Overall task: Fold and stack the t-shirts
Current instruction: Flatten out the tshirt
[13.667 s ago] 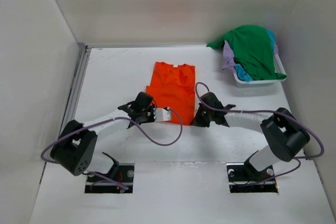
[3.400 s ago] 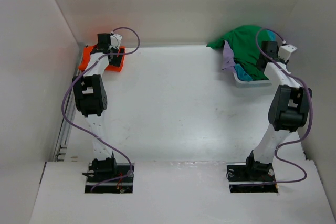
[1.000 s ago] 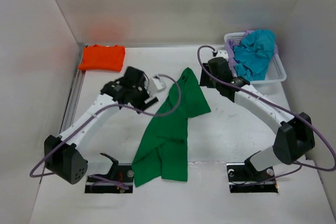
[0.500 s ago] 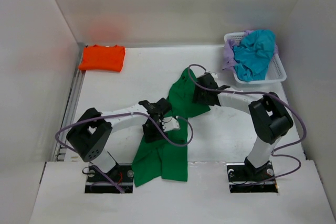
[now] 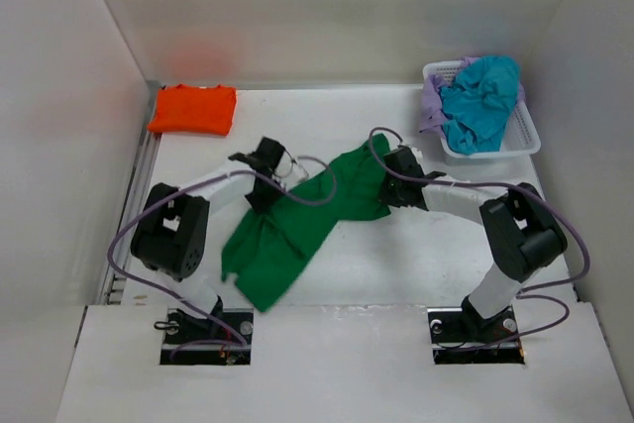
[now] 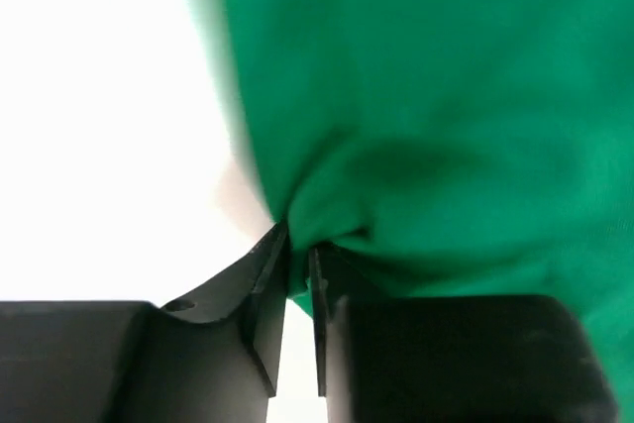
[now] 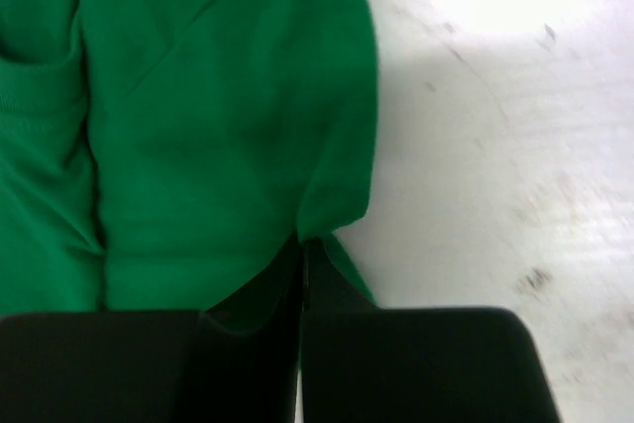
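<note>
White walls box in a white desk [image 5: 396, 255]. The green shirt [image 5: 297, 220] sprawls rumpled and twisted, well apart from the basket [image 5: 495, 153], nearer me. My left claw [image 6: 297, 257] pinches a bunched edge; my right claw [image 7: 300, 245] clamps a thin hem. Either slim pinch could slip once I stretch the cloth.

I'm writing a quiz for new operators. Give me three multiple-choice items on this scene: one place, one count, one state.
1. Where is the orange shirt? A far left corner; B middle; C near edge.
2. How many shirts show in the basket? A one; B two; C four.
3. The left hand is: A open; B shut on the green shirt; C shut on nothing.
Key: 1 A, folded by the far left wall. 2 B, a teal shirt and a purple shirt. 3 B, green cloth is pinched in it.
</note>
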{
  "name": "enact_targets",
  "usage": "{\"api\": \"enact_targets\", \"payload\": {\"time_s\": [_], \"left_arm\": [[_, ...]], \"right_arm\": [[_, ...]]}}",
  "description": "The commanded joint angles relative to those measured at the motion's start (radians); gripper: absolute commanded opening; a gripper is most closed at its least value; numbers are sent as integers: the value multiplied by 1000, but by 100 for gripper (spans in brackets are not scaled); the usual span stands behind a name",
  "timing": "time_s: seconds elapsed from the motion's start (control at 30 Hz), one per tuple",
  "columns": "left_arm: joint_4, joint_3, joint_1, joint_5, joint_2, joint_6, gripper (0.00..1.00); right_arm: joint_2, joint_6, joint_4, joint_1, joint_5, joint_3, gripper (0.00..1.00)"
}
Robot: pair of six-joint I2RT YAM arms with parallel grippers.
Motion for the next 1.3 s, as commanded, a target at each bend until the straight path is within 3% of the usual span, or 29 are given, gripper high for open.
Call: {"api": "enact_targets", "payload": {"time_s": [0.0, 0.07, 0.17, 0.3, 0.53, 0.87, 1.17, 1.27], "left_arm": [[168, 211, 155, -101, 63, 37, 17], [174, 312, 200, -84, 110, 34, 29], [159, 424, 229, -64, 147, 43, 56], [122, 393, 258, -43, 62, 88, 64], [-29, 198, 379, 92, -78, 180, 64], [-188, 236, 514, 267, 87, 113, 61], [-221, 205, 510, 262, 169, 117, 56], [-211, 190, 517, 232, 187, 111, 53]], "right_arm": [[-70, 20, -44, -13, 0, -90, 0], [-88, 23, -50, -7, -1, -121, 0], [-93, 33, -54, -1, -6, -144, 0], [-120, 40, -41, 28, -10, -161, 4], [-140, 31, -38, 50, -10, -152, 8], [-163, 28, -37, 51, -4, -172, 10], [-189, 42, -28, 53, 0, -210, 13], [-211, 36, -40, 53, 8, -215, 19]]}}
